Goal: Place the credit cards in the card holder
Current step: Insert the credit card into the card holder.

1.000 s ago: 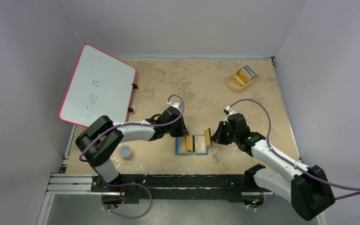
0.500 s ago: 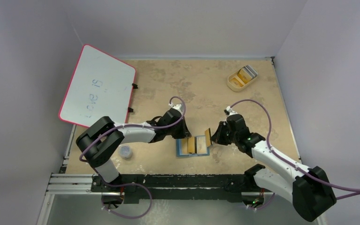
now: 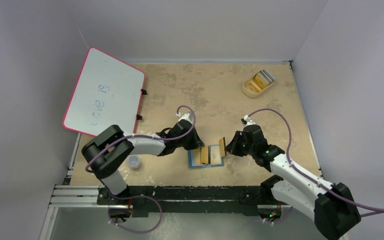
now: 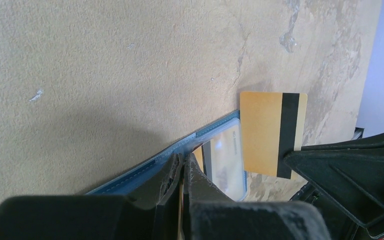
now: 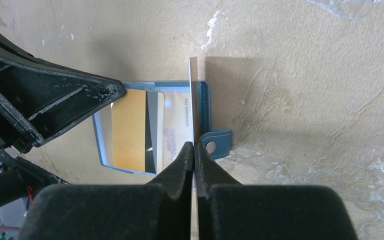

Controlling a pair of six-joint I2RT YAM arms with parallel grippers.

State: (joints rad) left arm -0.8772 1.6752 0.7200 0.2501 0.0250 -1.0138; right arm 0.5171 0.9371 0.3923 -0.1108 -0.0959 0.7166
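Observation:
The blue card holder [image 3: 195,164] lies open near the table's front edge, between the two grippers. My left gripper [image 3: 196,146] is shut on a thin orange card, seen edge-on [image 4: 184,167], at the holder's left half [image 4: 130,177]. That card shows in the right wrist view [image 5: 130,127]. My right gripper [image 3: 228,145] is shut on another orange card with a dark stripe [image 4: 272,132]. It stands on edge [image 5: 193,100] at the holder's right side [image 5: 205,107], by the snap tab. A clear pocket [image 4: 227,160] shows a card inside.
A beige oval tray [image 3: 246,90] at the back right holds more cards [image 3: 264,77]. A pink-rimmed whiteboard [image 3: 105,92] leans at the back left. A small round cap [image 3: 135,161] lies by the left arm's base.
My left gripper has shifted a little toward the front with its card, and the holder has turned slightly. My right gripper has stayed in place, still holding its card.

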